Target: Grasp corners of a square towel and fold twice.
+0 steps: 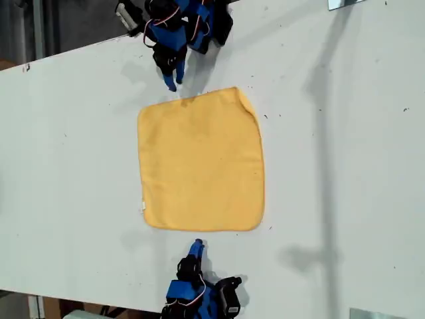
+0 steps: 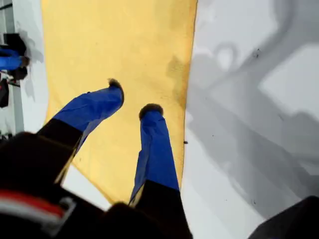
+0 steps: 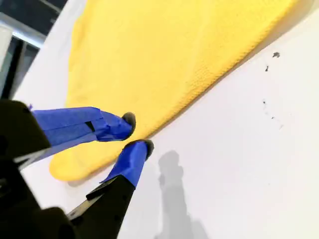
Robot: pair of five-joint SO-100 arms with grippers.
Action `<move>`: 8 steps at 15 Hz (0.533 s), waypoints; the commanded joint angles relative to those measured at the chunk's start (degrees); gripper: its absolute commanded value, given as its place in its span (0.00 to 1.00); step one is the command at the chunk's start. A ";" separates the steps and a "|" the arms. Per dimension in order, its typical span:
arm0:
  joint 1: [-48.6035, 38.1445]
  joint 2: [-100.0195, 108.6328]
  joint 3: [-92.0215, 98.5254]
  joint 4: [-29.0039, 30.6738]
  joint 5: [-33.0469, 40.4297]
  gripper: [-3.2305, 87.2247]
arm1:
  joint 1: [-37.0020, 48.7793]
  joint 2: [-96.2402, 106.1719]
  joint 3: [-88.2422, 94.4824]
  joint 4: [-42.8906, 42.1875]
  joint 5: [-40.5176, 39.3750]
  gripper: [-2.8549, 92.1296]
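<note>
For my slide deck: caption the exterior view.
Yellow square towel lies flat on white table between two blue-tipped arms, unfolded.

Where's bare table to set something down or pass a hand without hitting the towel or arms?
Widest bare table lies on the exterior view's right of the square towel; another wide strip lies on its left. It is crowded at the towel's top edge, where one gripper sits, and at the bottom edge, where the other does.

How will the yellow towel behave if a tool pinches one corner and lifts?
Probably floppy: the square towel lies flat, and one corner already curls. Likely light, being one thin layer. Its nubby weave should grip rather than slip, though it may drag across the table.
</note>
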 commanded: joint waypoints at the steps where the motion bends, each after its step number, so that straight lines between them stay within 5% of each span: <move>1: -3.78 0.44 -1.32 -3.25 10.90 0.16 | -0.88 -0.44 -4.13 0.70 -3.16 0.22; 2: -4.39 0.44 -1.32 -5.71 13.97 0.22 | -6.33 -0.70 -2.64 -10.02 -10.28 0.32; 3: -4.39 0.44 -0.26 -9.05 15.12 0.25 | -10.37 -5.98 -2.64 -19.16 -13.36 0.32; 5: -3.96 0.44 0.70 -11.07 14.94 0.25 | -15.73 -30.06 -16.08 -18.63 -18.90 0.35; 8: -3.34 0.44 0.88 -10.90 14.15 0.25 | -33.49 -52.03 -24.43 -16.08 -16.79 0.36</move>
